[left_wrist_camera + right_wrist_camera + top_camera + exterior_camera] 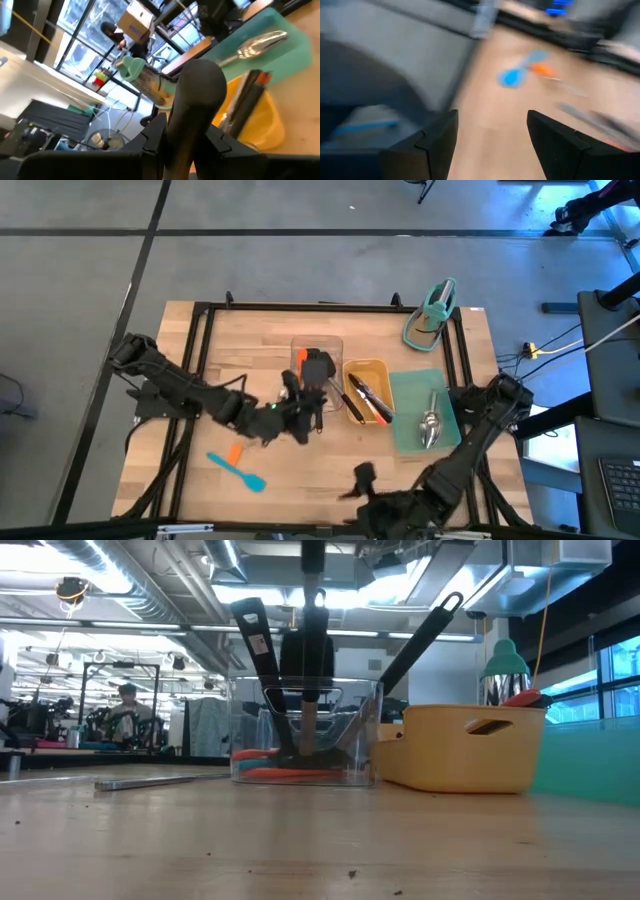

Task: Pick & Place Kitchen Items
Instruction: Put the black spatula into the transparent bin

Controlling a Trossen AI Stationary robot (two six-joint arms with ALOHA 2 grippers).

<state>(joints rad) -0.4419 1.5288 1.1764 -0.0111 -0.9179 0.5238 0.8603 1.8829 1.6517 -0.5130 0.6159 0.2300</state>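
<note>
I see left gripper just beside clear rectangular plastic tray, fingers clamped on handle of black slotted turner; turner head over tray. Yellow rectangular bin just right of clear tray, holds black-handled tongs. Shiny steel spoon on teal mat, beyond bin. Blue silicone spatula on bare wood, well below clear tray. Right gripper at near table edge, fingers spread wide, holding nothing.

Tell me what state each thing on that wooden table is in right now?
Left gripper: shut on a black utensil handle.
Right gripper: open, empty.
Clear plastic tray: upright, holding utensils.
Yellow plastic tray: holding tongs.
Blue spatula: lying flat.
Steel spoon: lying on the teal mat.
</note>
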